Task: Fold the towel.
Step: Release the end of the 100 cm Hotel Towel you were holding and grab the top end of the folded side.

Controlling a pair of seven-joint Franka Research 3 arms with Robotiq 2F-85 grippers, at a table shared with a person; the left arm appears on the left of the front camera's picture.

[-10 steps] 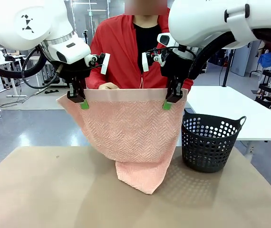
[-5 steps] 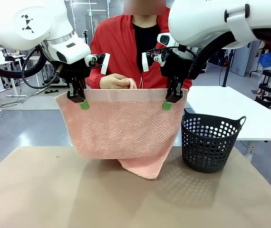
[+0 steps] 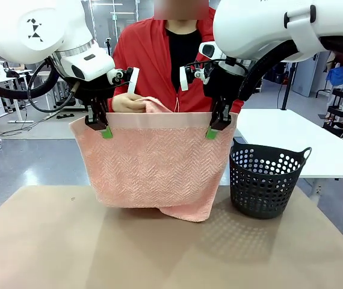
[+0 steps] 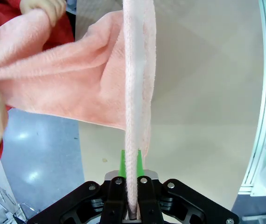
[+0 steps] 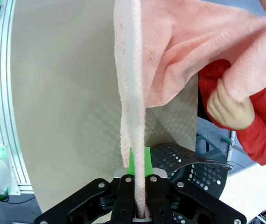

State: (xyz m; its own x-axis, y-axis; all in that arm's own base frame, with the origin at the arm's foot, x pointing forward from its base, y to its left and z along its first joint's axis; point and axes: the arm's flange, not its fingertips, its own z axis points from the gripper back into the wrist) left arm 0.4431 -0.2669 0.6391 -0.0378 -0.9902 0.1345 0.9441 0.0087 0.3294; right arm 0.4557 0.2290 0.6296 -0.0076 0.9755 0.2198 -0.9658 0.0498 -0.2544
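Observation:
The salmon-pink towel [image 3: 156, 162] hangs spread between both arms above the table, its smooth band along the top edge. My left gripper [image 3: 106, 130] is shut on its top left corner, my right gripper [image 3: 212, 131] on its top right corner. Behind the towel a person in a red jacket holds its far part up in both hands [image 3: 128, 103]. In the left wrist view the towel's edge [image 4: 135, 116] runs up from between the green pads, with a hand [image 4: 42, 6] pulling cloth aside. The right wrist view has the towel [image 5: 134, 121] clamped likewise, a hand [image 5: 228, 105] gripping its far layer.
A dark perforated basket [image 3: 266, 180] stands on the tan table [image 3: 159, 253] at the right, close to the towel's right edge. A white table [image 3: 292, 141] lies beyond it. The person stands directly behind the towel.
The person has lifted the towel's lower hanging part up behind the held edge; the tail below has shortened and risen off the table. Both grippers have stayed in place.

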